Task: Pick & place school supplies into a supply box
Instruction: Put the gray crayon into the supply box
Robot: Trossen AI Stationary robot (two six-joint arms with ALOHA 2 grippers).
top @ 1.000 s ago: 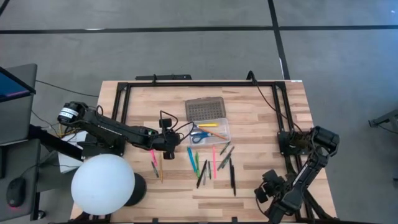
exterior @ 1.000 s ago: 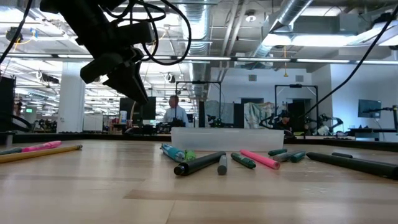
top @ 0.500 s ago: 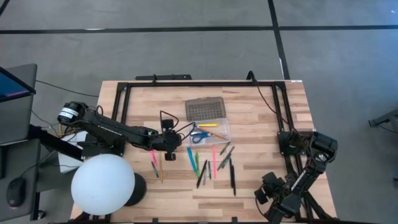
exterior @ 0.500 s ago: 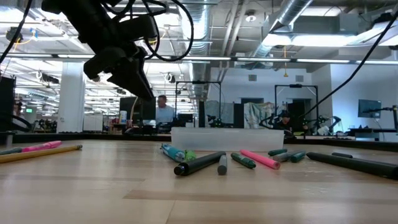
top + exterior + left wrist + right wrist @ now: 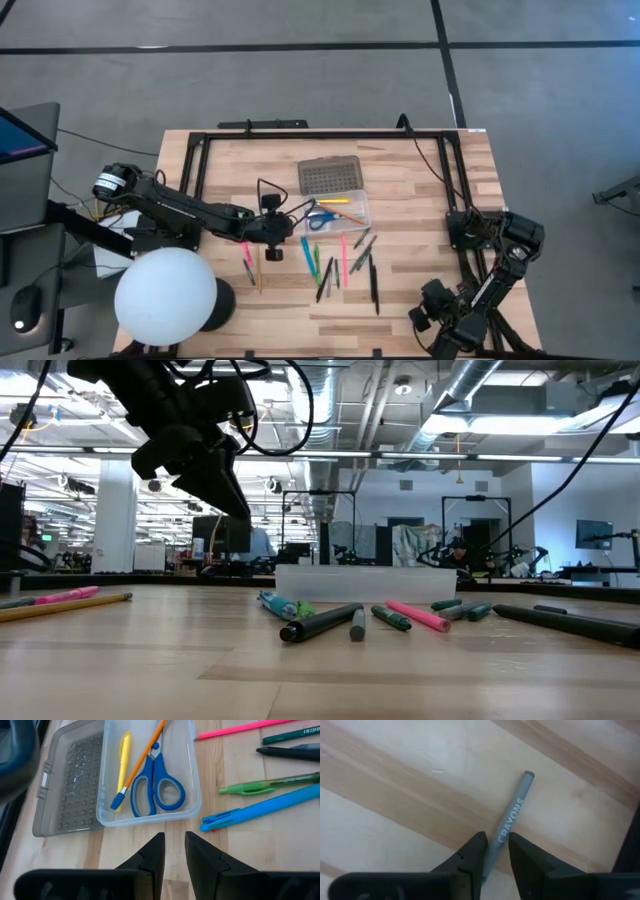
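Note:
The supply box is open in the middle of the table, its clear tray (image 5: 352, 213) joined to a grey grid lid (image 5: 328, 177) lying flat on the far side. In the tray (image 5: 196, 795) lie blue-handled scissors (image 5: 157, 790), a yellow marker (image 5: 123, 762) and an orange pencil (image 5: 142, 757). Loose pens lie flat near the tray: blue (image 5: 307, 252), green (image 5: 317, 263), pink (image 5: 344, 258) and black (image 5: 374, 285). My left gripper (image 5: 284, 233) (image 5: 174, 841) hovers part open to the left of the tray, above the wood. My right gripper (image 5: 428, 306) is low at the near right corner, part open around a grey crayon (image 5: 512, 815). My right gripper has the grey crayon's near end (image 5: 495, 845) between the two open fingers (image 5: 476, 851), not yet pinched. The crayon runs along the fingers and sticks out ahead of them. Whether it is lifted or lies on the wood, I cannot tell.
A pink marker (image 5: 246, 252) and a pencil (image 5: 258, 272) lie left of the pen group. A large white sphere (image 5: 165, 295) stands at the near left corner. A black rail frame (image 5: 300, 135) runs along the far and side edges. Bare wood lies between the pens and my right gripper.
My left gripper has barely moved, staying above the wood with nothing in it. My right arm's elbow has sunk toward the near edge. No pen and no part of the box has moved.

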